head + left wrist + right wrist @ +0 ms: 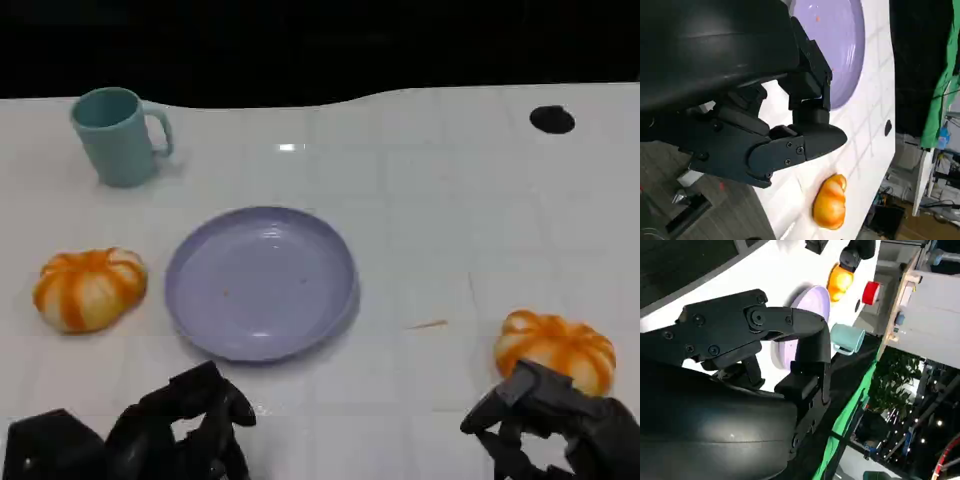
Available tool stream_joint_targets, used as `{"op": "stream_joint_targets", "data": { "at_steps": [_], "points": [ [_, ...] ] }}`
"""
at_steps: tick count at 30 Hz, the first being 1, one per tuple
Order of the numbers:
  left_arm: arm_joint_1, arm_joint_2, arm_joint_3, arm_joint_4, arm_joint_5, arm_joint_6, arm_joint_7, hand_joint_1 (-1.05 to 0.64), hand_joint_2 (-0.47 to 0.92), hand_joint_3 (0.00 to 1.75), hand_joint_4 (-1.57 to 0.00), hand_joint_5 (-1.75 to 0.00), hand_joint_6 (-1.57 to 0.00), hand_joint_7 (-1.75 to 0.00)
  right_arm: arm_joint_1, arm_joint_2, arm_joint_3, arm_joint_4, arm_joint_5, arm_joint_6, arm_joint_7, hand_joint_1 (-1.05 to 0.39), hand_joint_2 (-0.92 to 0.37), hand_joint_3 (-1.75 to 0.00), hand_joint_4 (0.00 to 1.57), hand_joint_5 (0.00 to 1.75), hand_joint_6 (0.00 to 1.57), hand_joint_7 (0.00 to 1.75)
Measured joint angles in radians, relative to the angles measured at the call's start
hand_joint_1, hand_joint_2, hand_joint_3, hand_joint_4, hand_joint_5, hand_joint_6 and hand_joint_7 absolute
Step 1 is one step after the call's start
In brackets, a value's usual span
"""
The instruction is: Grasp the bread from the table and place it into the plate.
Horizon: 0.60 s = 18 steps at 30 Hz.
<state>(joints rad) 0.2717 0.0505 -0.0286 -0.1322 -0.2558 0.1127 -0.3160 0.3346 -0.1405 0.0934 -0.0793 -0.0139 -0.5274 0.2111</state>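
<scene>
Right hand [555,425], fingers apart and holding nothing, hovers just before the right bread roll [556,347]; grasping comes next, then the purple plate [200,300].

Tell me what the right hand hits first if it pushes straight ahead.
Probably the orange striped bread roll directly in front of the right hand; it appears almost at the fingertips, though depth is uncertain.

Head view looks down over table [450,200]; wrist views sit close behind hands; all share plate [260,282].
</scene>
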Motion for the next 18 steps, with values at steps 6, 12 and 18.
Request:
{"op": "stream_joint_targets", "data": {
  "at_steps": [6, 12, 18],
  "points": [
    [0.000, 0.000, 0.005, 0.000, -0.004, 0.000, 0.000, -0.70, 0.84, 0.69, -0.83, -1.75, -0.70, -1.53, -0.003, 0.000, 0.000, 0.000, -0.005, 0.000, 0.000, -0.46, -0.92, -0.40, 0.69, 1.75, 0.68, 1.32],
    [-0.004, 0.000, 0.006, 0.001, -0.004, -0.002, 0.000, -0.70, 0.85, 0.68, -0.83, -1.75, -0.71, -1.53, -0.004, 0.000, 0.000, 0.000, -0.013, 0.000, -0.001, -0.48, -0.92, -0.40, 0.70, 1.75, 0.68, 1.32],
    [-0.008, 0.000, 0.006, 0.002, -0.003, -0.002, 0.000, -0.70, 0.85, 0.69, -0.83, -1.75, -0.70, -1.54, -0.004, 0.000, 0.000, 0.000, -0.013, 0.000, 0.002, -0.48, -0.92, -0.40, 0.69, 1.75, 0.68, 1.32]
  ]
}}
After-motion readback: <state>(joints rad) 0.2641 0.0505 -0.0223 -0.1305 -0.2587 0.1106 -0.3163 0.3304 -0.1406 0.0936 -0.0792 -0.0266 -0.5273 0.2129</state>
